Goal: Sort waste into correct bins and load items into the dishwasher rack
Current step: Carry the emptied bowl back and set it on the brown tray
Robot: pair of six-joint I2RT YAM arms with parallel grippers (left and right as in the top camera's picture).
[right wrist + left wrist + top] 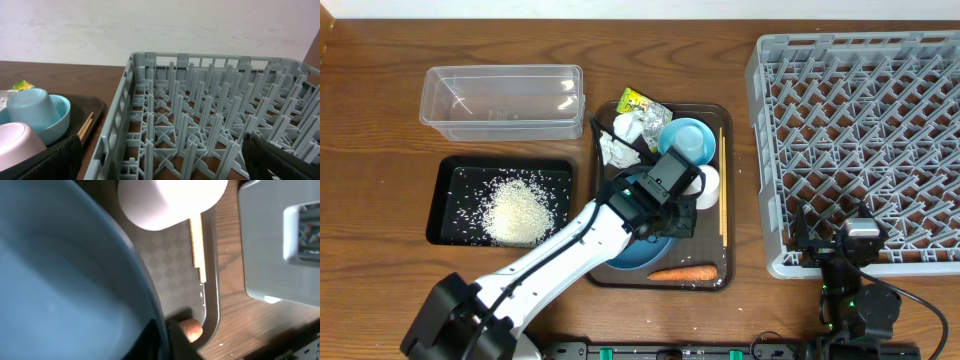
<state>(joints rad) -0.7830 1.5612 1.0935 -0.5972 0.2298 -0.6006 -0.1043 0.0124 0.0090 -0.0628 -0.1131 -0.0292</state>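
Left pincer point(162, 341) narrow, nipping rim of dark-blue bowl point(60, 290) at 6 o'clock end of serving tray point(660, 286). Right pincer point(162, 161) wide, holding nothing, at 6 o'clock edge of dishwasher rack point(200, 100).

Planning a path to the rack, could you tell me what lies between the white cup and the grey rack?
The overhead view shows the chopsticks, then the brown tray's rim, then a bare strip of table before the rack.

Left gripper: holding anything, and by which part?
The big dark-blue bowl, by its rim: the left gripper's jaws pinch the edge on the side near the small orange carrot. The right gripper is open and holds nothing.
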